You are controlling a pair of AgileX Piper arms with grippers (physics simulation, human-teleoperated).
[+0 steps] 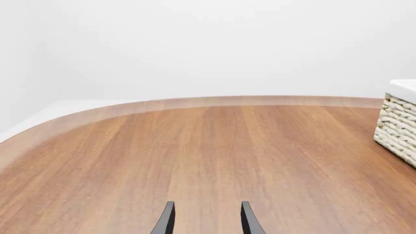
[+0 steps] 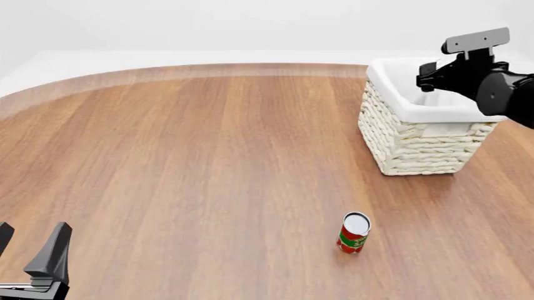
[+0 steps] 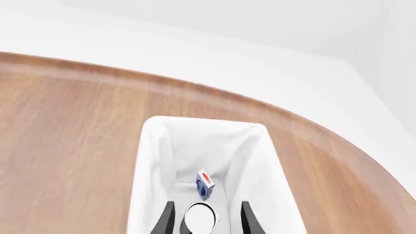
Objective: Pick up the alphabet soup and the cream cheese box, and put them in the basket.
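Resting in one basket (image 3: 149,161): one alphabet soup (image 3: 200,218), one cream cheese box (image 3: 204,184) — both tools released.

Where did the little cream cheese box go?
The cream cheese box is inside the basket, seen in the right wrist view, next to a silver-topped can, with the right claw above them.

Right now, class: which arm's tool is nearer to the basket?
The right. The right tool hangs directly above the basket, over its open interior. The left tool sits low at the table's near left, far from it.
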